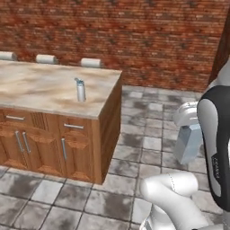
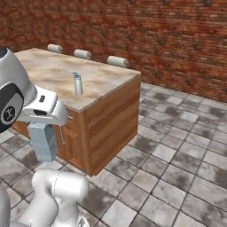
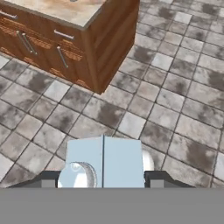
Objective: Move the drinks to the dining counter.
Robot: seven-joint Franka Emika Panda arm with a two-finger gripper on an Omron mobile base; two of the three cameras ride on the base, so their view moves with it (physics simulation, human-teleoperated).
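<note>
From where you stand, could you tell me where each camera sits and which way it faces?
Left base view: behind the arm, left; faces dining counter and brick wall; white arm at right.
Right base view: behind, right; faces the same counter; arm at left.
Hand view: on the hand, looking down at floor tiles and the counter's corner; gripper holds a pale blue container.
Shared: both base views show the grey bottle on the counter.

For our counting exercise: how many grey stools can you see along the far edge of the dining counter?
3. Stools line the dining counter on its far edge by the brick wall: left stool, middle stool, right stool. More may lie beyond the left border.
</note>
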